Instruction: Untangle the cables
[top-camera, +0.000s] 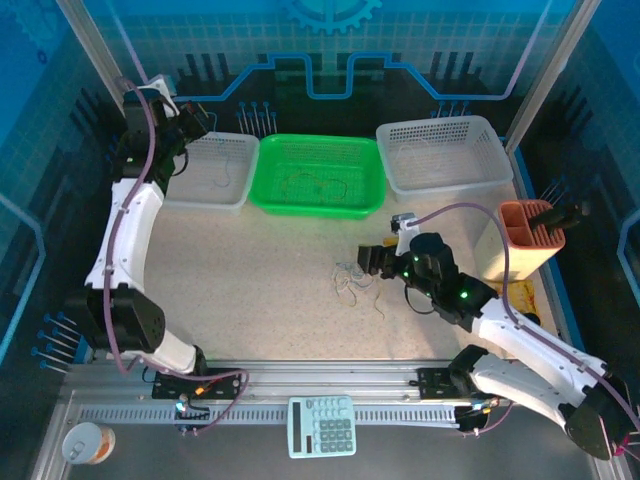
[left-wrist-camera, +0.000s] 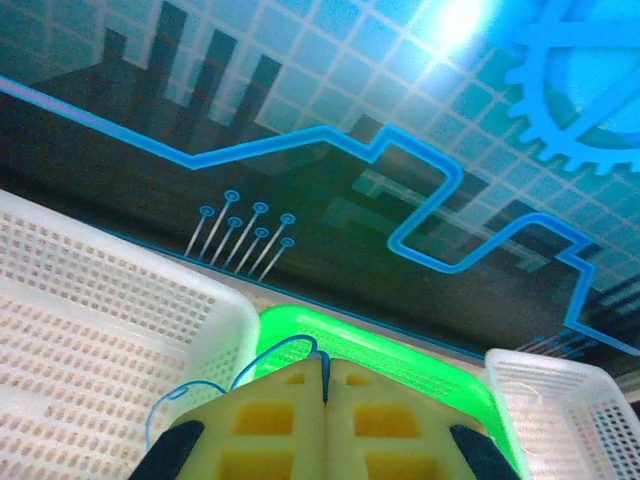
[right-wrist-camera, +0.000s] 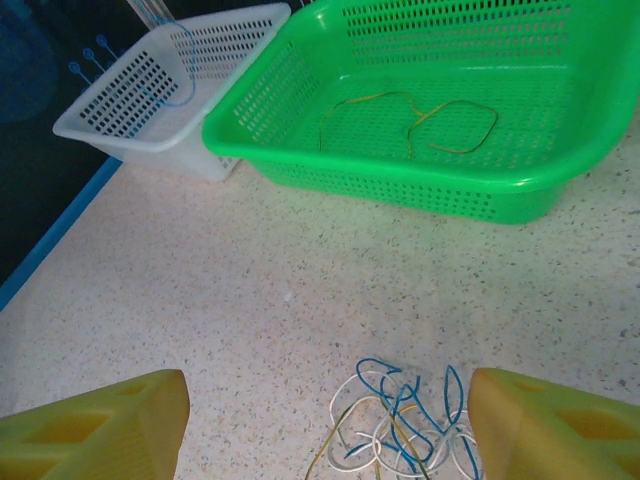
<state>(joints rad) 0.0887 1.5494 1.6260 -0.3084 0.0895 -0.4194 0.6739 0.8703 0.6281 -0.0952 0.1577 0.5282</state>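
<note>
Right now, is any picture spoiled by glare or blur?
Left wrist view: glare on the back wall up top; the left claw, shut on a blue cable, looks soft. Right wrist view: cable tangle sharp, open right claw blurry. Top view: evenly lit.

White-and-black arms (top-camera: 125, 235) carry purple cables (top-camera: 462, 207) and yellow, cut-out gripper fingers (right-wrist-camera: 100, 430).

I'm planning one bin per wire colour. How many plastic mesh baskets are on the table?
3. The left white basket sits at the back left, the green basket beside it in the middle, the right white basket at the back right. None seems hidden.
</note>
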